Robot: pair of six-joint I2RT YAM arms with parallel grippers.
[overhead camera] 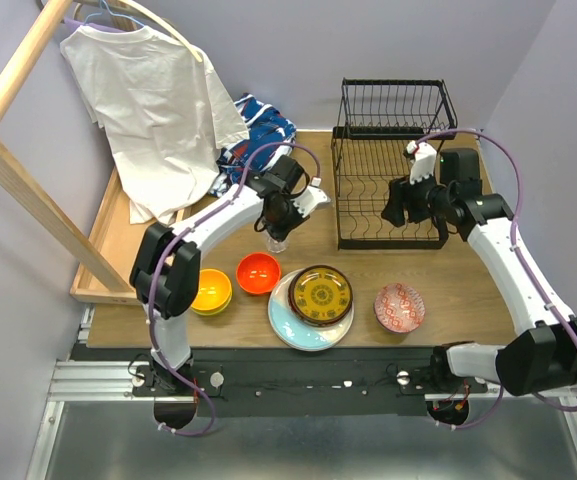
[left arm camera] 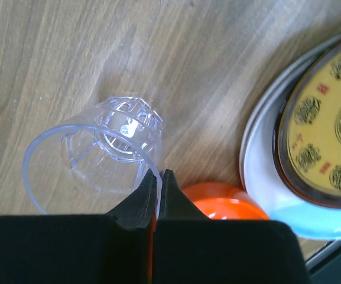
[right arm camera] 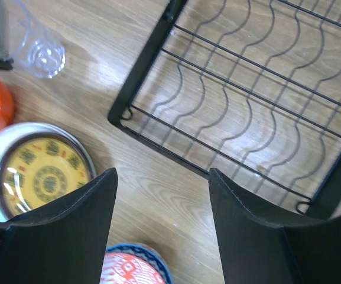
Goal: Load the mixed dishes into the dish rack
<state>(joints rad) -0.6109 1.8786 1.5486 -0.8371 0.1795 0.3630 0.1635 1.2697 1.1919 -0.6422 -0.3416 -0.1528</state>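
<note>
A: Left gripper?
B: Pinched shut on the rim of the clear glass cup, which is tilted, left of the dish rack.
A: Around it?
B: Orange bowl and stacked plates lie front-left of the rack. Right gripper is spread wide and empty over the rack's front edge.

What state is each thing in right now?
dish rack, no dishes inside.
left tool, shut on the rim of the clear cup.
clear cup, pinched, outside the dish rack.
right tool, open, empty.
yellow-brown plate, stacked on the pale blue plate.
pale blue plate, flat on table.
orange bowl, upright on table.
yellow bowl, upright on table.
red patterned bowl, upright on table.
</note>
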